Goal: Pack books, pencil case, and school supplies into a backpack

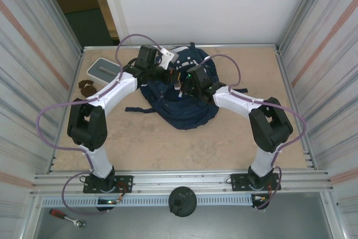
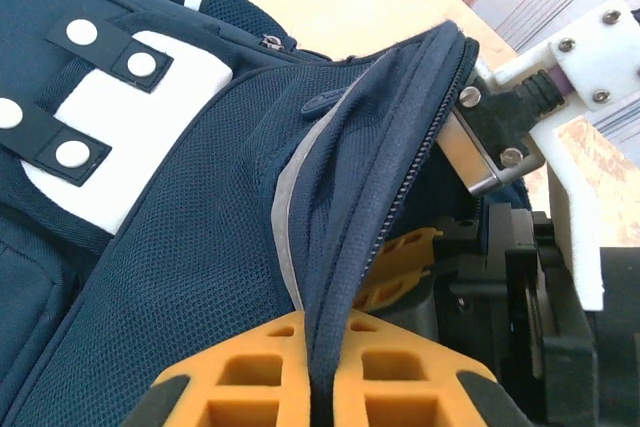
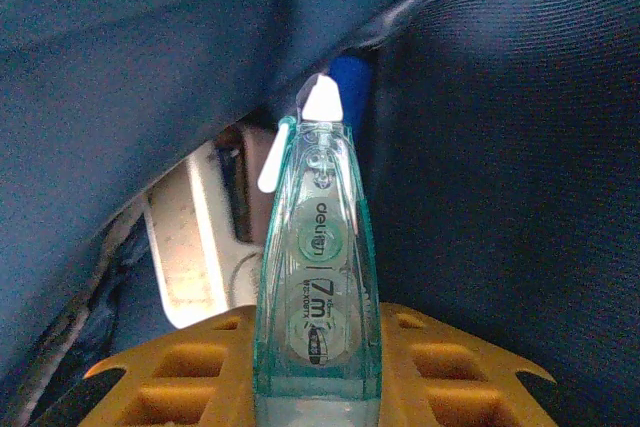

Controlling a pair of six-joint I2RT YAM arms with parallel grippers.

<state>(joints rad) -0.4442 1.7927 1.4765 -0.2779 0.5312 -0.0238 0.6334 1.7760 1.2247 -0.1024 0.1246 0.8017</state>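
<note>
Backpack [image 3: 520,147] interior: corr. tape [image 3: 318,297] tip-inward, prob.

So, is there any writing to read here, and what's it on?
"deli": round label on the clear green tape dispenser in the right pincer.
"7m": just below, same dispenser.
Small print by "7m": too blurred to read.
The backpack: no writing visible.

Right gripper [image 3: 318,372] clamps a translucent teal correction tape dispenser [image 3: 318,277] between orange fingers [image 3: 450,347], white tip toward 12 o'clock. Navy backpack [image 3: 520,147] fabric lies all round. Blue cap [image 3: 350,82] sits just past the tip, at 1 o'clock. Pale object [image 3: 190,247] at 9 o'clock is blurred, possibly a case.
</note>
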